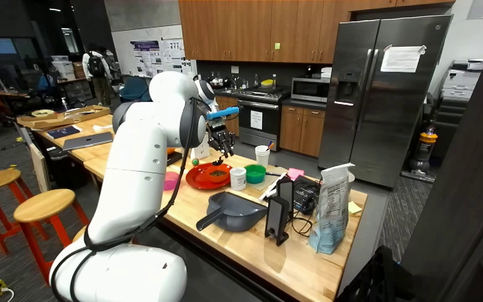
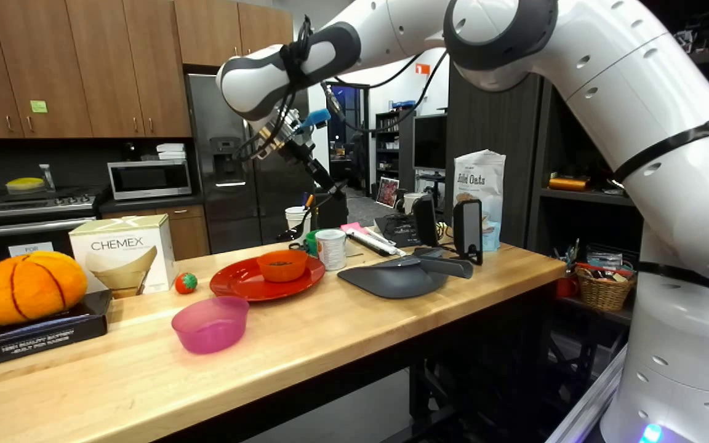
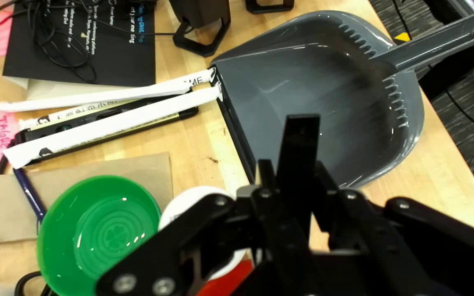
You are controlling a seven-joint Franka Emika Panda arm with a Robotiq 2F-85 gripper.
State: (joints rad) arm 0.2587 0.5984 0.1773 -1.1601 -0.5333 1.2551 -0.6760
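My gripper (image 1: 226, 152) is shut on the handle of a black spoon (image 2: 293, 234), whose head hangs free in the air. In the wrist view the dark spoon handle (image 3: 301, 135) stands between the fingertips, while the spoon's head is hidden. Below the spoon, in both exterior views, an orange bowl (image 1: 217, 173) with small brown pieces rests on a red plate (image 2: 237, 282). Beside the plate stands a white can (image 1: 238, 179); a green bowl (image 3: 97, 236) is just past it. The grey dustpan (image 3: 303, 98) lies on the table beyond the fingertips in the wrist view.
Two black speakers (image 1: 277, 218) and a bag of oats (image 1: 331, 209) stand toward one table end. A translucent pink bowl (image 2: 212, 325), small tomato (image 2: 186, 283), Chemex box (image 2: 127, 252) and orange pumpkin (image 2: 28, 287) are toward the other. A white cup (image 1: 262, 155) holds pens.
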